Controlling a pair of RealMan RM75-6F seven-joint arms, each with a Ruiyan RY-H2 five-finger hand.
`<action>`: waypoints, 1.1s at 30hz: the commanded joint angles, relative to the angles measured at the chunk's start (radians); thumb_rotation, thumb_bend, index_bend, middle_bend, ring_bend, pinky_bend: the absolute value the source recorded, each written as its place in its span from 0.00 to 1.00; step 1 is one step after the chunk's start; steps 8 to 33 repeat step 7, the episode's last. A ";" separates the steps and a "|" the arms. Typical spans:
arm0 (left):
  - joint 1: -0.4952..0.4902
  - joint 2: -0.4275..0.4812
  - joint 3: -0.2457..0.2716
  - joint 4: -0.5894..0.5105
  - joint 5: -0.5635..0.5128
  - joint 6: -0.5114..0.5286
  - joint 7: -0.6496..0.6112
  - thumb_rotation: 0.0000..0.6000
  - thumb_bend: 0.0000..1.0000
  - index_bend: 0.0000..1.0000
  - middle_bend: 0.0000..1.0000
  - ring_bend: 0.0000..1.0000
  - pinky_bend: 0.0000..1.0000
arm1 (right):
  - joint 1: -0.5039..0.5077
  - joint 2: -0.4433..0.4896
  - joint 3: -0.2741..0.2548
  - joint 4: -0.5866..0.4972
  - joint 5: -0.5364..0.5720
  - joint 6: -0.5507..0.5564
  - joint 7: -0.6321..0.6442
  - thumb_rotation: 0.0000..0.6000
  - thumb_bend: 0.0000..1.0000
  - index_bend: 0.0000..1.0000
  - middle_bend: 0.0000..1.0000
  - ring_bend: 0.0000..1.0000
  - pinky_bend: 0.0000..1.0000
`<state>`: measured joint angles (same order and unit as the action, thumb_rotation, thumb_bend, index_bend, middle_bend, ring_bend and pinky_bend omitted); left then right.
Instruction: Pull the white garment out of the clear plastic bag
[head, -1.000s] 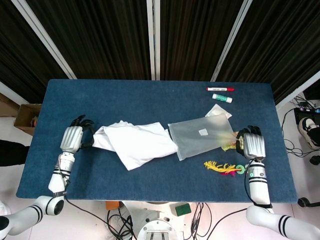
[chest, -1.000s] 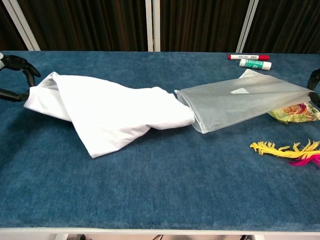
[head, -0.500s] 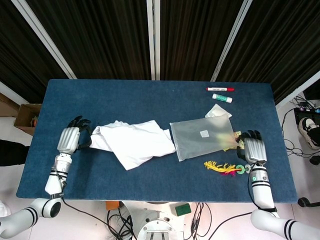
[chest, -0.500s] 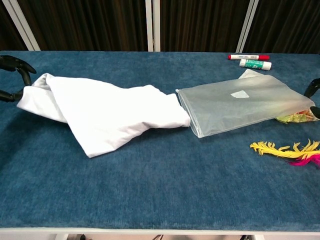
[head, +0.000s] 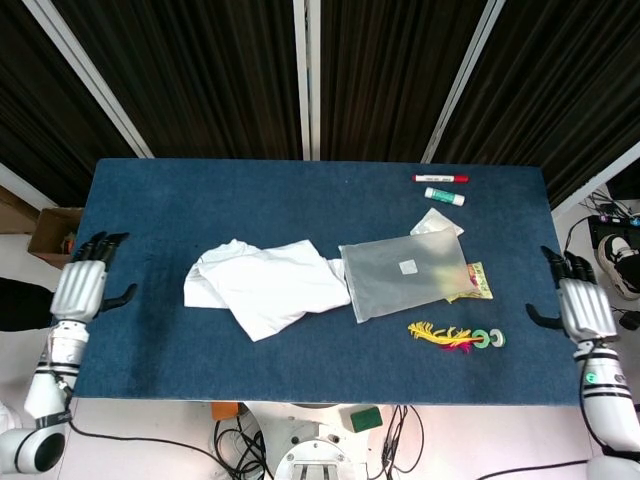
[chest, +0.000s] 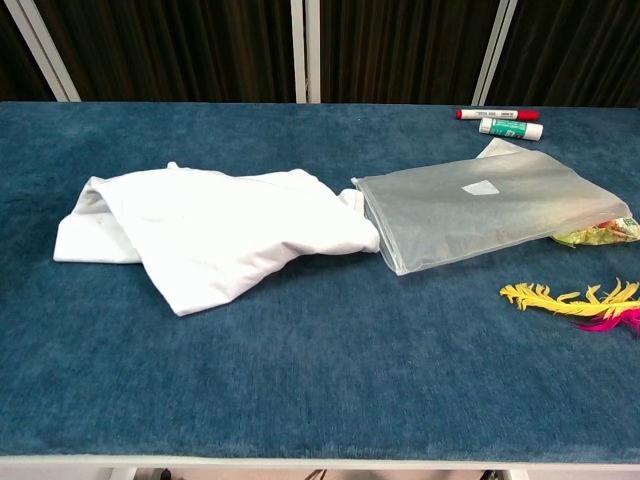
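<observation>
Left hand (head: 79, 290) now near the table's left edge, fingers spread, holding nothing — it has let go of the white garment (head: 265, 288). Right hand (head: 577, 304) likewise pulled back to the right edge, open and empty, off the clear plastic bag (head: 404, 272). Garment lies slack mid-table, its right end touching the bag mouth; whether any cloth remains inside I cannot tell — extraction looks essentially done.
</observation>
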<state>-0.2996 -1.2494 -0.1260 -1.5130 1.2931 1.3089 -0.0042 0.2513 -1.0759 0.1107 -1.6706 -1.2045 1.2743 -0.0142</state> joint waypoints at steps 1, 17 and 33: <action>0.066 0.091 0.023 -0.087 0.007 0.068 0.028 1.00 0.26 0.15 0.14 0.06 0.14 | -0.091 0.081 -0.027 -0.020 -0.107 0.108 0.112 1.00 0.32 0.08 0.19 0.03 0.08; 0.156 0.181 0.084 -0.213 0.082 0.165 0.023 1.00 0.26 0.15 0.15 0.05 0.14 | -0.168 0.117 -0.073 -0.006 -0.211 0.196 0.216 1.00 0.32 0.10 0.19 0.03 0.09; 0.156 0.181 0.084 -0.213 0.082 0.165 0.023 1.00 0.26 0.15 0.15 0.05 0.14 | -0.168 0.117 -0.073 -0.006 -0.211 0.196 0.216 1.00 0.32 0.10 0.19 0.03 0.09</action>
